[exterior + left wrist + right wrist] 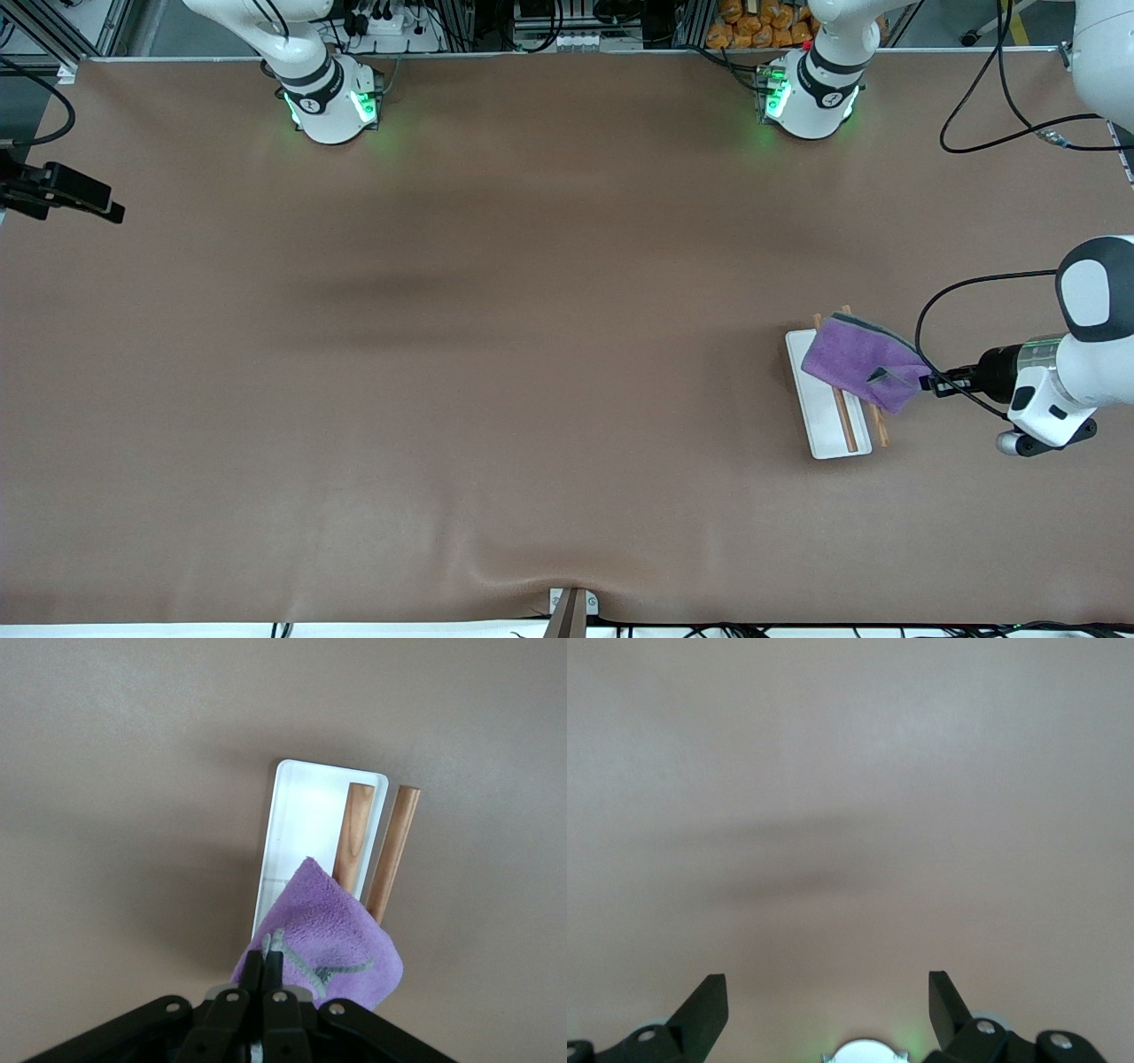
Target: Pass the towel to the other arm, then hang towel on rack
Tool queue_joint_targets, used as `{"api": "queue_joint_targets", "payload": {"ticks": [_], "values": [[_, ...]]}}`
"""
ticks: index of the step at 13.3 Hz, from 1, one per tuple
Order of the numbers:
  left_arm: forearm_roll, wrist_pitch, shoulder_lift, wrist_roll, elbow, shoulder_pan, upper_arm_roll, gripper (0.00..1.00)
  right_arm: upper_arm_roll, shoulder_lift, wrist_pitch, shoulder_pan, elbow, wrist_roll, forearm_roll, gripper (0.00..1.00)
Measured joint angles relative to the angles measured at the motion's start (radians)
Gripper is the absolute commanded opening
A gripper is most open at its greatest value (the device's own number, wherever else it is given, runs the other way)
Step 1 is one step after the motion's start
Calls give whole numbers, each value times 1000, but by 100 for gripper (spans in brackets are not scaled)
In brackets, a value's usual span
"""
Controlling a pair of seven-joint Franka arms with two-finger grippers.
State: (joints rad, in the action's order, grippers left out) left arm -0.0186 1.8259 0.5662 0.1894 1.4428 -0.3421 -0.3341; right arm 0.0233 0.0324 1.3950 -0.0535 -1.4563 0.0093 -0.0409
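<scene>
The purple towel (pixel 859 359) is draped over the part of the rack (pixel 828 425) farther from the front camera, at the left arm's end of the table. The rack is a white base plate with two brown wooden rods (pixel 846 421). My left gripper (pixel 921 381) is shut on the towel's corner, beside the rack. In the left wrist view the left gripper (pixel 276 961) pinches the towel (pixel 328 930) over the rack (pixel 301 815) and its rods (pixel 359 833). My right gripper (pixel 828 988) is open and empty over bare table; it shows at the left edge of the front view.
My black right gripper juts in at the right arm's end of the table. Black cables (pixel 1001 133) lie near the left arm's base. A small mount (pixel 571 607) sits at the table's front edge.
</scene>
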Motion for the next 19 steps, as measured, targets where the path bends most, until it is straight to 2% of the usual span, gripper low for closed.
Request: {"api": "queue_joint_targets", "payload": {"ticks": [1,6,9,14,19], "values": [[0,0,0,0,0,0,0,100,2,-3,16,0,1,0,0,100],[0,1,-8,0,-13,1,-6,100,11,-25,20,-2,5,0,0,100],[5,0,-48,0,-23,9,-15,100,16,-25,20,-15,4,0,1,100],[218,-12,-169,-1,-30,56,-47,100,18,-25,19,-18,6,0,1,100],[250,-71,-291,-1,-39,72,-88,100,18,-25,20,-18,21,0,1,100]]}}
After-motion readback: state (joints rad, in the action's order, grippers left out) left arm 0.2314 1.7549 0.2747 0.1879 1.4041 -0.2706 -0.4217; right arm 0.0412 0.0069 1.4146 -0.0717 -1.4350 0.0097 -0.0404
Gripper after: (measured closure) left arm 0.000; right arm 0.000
